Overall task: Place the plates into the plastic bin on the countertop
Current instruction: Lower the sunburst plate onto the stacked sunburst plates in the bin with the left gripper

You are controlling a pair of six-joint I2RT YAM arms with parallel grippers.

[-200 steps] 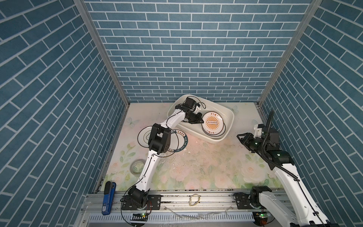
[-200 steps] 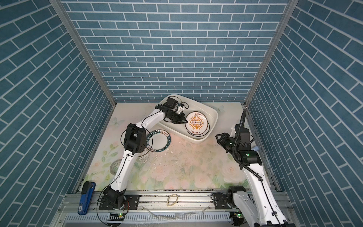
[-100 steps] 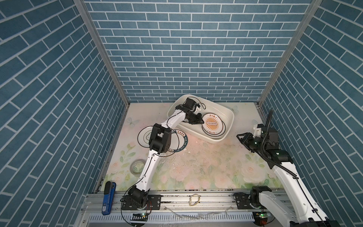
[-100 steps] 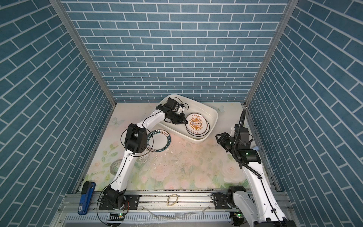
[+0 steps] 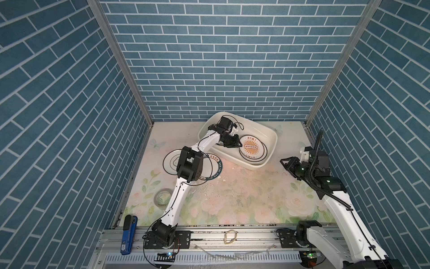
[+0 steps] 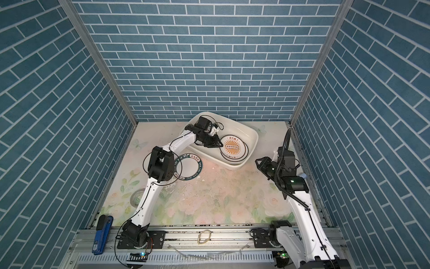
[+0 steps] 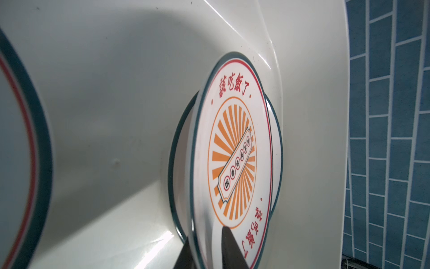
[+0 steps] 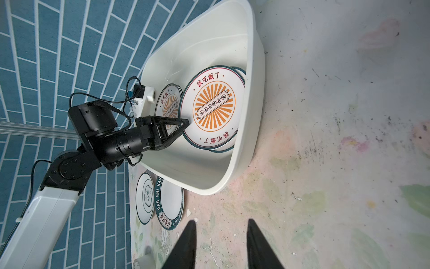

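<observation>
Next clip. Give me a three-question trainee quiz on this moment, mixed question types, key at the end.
1. True or false: the right gripper holds a plate.
2. The left gripper has its tips at: A) the sunburst plate rim, inside the plastic bin; B) the tape roll; C) the brick wall.
3. How many plates lie on the countertop outside the bin?
Key: 1 false, open and empty. 2 A. 3 two: the quatrefoil plate and the lettered-rim plate.
</observation>
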